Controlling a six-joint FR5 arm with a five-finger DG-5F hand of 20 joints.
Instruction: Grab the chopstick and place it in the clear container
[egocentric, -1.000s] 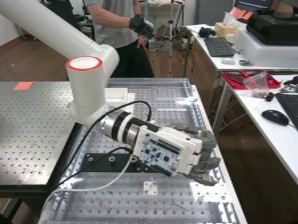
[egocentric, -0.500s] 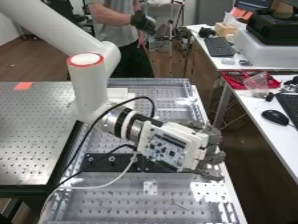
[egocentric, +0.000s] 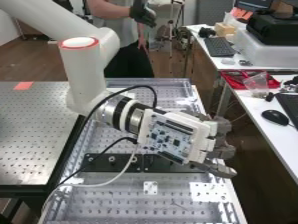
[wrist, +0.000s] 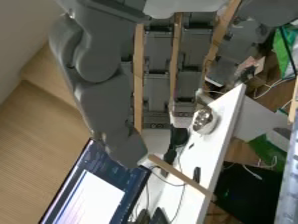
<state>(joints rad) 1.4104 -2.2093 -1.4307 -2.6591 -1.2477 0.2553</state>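
Note:
In the high view the hand (egocentric: 220, 143) is over the bench's right edge, reaching past it, with its white back facing the camera. In the wrist view the hand (wrist: 100, 82) has its thumb bent inward, the tip near a thin tan strip that is part of the desks behind. The strip crosses the desks at a slant and ends at their edge; no chopstick is seen in the hand. Which thing is the clear container I cannot tell; a clear plastic item (egocentric: 258, 81) lies on a red tray at the right.
Perforated metal bench (egocentric: 120, 200) with a dark bracket (egocentric: 106, 161) bolted on it. Cables loop from the arm over the bench. A side desk (egocentric: 283, 142) stands at the right with a mouse (egocentric: 275, 117) and keyboards. A monitor (wrist: 93, 187) appears in the wrist view.
The hand has risen a little and turned somewhat. The forearm link has moved slightly left and up.

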